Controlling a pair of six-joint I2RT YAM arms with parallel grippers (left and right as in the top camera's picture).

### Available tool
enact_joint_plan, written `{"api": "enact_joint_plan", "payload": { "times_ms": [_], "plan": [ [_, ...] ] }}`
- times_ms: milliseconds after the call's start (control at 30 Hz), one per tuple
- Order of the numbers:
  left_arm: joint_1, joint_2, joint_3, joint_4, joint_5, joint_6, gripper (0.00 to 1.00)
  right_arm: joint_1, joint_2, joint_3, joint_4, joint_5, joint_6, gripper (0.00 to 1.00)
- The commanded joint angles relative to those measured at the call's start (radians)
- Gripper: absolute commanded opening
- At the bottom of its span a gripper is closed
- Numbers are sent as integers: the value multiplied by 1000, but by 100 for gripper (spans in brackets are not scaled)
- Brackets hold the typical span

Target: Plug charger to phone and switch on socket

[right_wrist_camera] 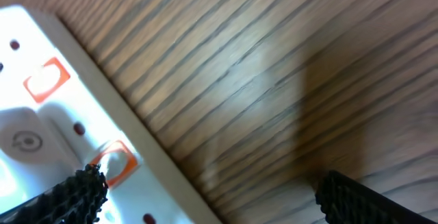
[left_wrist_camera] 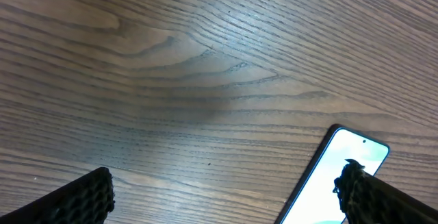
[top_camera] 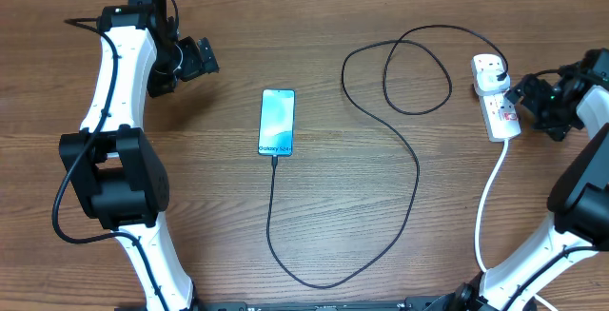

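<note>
Left gripper: we see the left gripper (top_camera: 202,57) with its jaws spread wide and nothing between them. In its wrist view the fingers (left_wrist_camera: 82,200) frame bare wood.
Phone: the phone (top_camera: 277,123) lies flat near the middle of the wooden table (top_camera: 209,206), with its screen up and lit.
Phone against the left gripper: it sits to that gripper's right and nearer the robot's base, clear of it. In the wrist view we find the phone's top corner (left_wrist_camera: 335,169) partly behind the right-hand finger.
Charger: the connector tip of the charger cable (top_camera: 416,173) meets the phone's near short edge, but we cannot tell whether it is fully seated. The cable runs toward the base, bends round, climbs the right side, makes a loop and ends at a white plug (top_camera: 488,67).
Socket: the power strip (top_camera: 500,106) lies at the table's right side with the white plug in its far outlet. Its thick white cord (top_camera: 483,206) trails toward the base.
Right gripper: the right gripper (top_camera: 529,92) has its jaws wide apart and holds nothing. It is just beside the strip's right flank.
Right wrist view: the strip (right_wrist_camera: 41,114) fills the left side, with two red switches (right_wrist_camera: 46,79) showing. One finger (right_wrist_camera: 61,196) stands in front of the strip next to the nearer switch, the other over bare wood. We cannot tell whether there is contact.
Switches: we cannot read whether they are on or off.
</note>
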Motion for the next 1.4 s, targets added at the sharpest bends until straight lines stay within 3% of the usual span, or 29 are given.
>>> {"api": "enact_joint_plan", "payload": {
  "times_ms": [0,967,1367],
  "plan": [
    [-1,-7,8,1,8,1,100,-10,-51,35,18,-22,10,100],
    [-1,-7,8,1,8,1,100,52,-13,16,-25,55,-17,100],
    [-1,-7,8,1,8,1,100,52,-8,-35,69,-3,-13,100]
  ]
}}
